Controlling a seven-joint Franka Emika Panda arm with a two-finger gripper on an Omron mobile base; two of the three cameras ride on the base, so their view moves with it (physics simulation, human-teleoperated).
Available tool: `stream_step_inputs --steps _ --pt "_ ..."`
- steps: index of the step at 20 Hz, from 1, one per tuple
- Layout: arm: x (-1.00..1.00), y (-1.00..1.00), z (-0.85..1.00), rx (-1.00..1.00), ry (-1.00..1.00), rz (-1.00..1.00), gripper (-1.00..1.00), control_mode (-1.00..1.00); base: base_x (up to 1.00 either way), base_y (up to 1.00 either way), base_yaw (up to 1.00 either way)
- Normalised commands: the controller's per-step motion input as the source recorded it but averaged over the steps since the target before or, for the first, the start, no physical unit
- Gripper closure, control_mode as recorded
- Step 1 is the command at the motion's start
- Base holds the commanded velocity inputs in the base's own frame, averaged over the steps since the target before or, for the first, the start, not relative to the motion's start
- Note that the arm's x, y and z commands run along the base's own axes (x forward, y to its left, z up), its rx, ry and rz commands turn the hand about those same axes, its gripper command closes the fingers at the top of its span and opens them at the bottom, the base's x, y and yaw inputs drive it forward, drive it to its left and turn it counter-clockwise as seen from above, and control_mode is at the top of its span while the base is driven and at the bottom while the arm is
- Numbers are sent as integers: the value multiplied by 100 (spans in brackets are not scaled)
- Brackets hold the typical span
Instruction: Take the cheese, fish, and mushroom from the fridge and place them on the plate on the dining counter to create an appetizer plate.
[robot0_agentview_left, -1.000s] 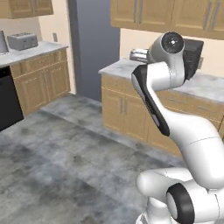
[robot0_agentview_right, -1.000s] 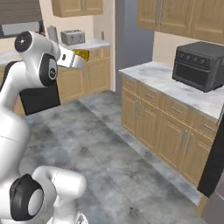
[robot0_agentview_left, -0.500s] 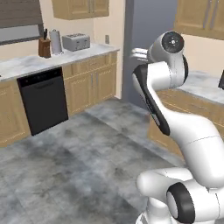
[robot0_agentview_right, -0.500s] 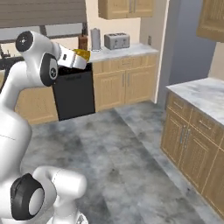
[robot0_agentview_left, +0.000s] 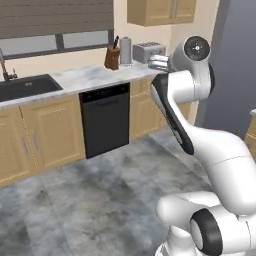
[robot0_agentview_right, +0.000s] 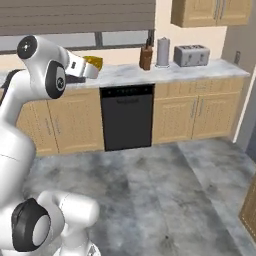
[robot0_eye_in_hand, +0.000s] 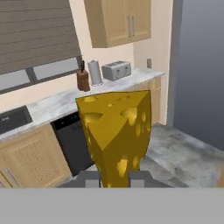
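Observation:
The cheese (robot0_eye_in_hand: 116, 131), a yellow-gold wedge with holes, stands upright between the two dark fingertips (robot0_eye_in_hand: 89, 178) in the hand view. My gripper (robot0_eye_in_hand: 113, 177) is shut on it. In the right base view the gripper (robot0_agentview_right: 90, 68) is held high at chest level, with the cheese (robot0_agentview_right: 94, 62) poking out toward the wall counter. In the left base view the hand (robot0_agentview_left: 157, 62) sticks out left of the upper arm. A tall blue-grey door (robot0_agentview_left: 232, 75) stands at the right. The fish, mushroom, plate and dining counter are out of view.
A wall counter (robot0_agentview_left: 95, 77) runs along the back with a sink (robot0_agentview_left: 25, 87), a black dishwasher (robot0_agentview_right: 126, 117), a knife block (robot0_agentview_right: 146, 57), a paper towel roll (robot0_agentview_right: 163, 51) and a toaster (robot0_agentview_right: 190, 55). Open grey stone floor (robot0_agentview_right: 165, 190) lies ahead.
The whole scene has swept sideways as the base turned: sink counter and dishwasher now face me, the oven counter is gone. The cheese stays in the gripper, arm pose unchanged.

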Motion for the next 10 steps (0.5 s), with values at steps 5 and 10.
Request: stream_step_inputs --steps 5,10 --pt "0 0 0 0 0 0 100 100 100 41 41" --pt "0 0 0 0 0 0 100 100 100 4 42"
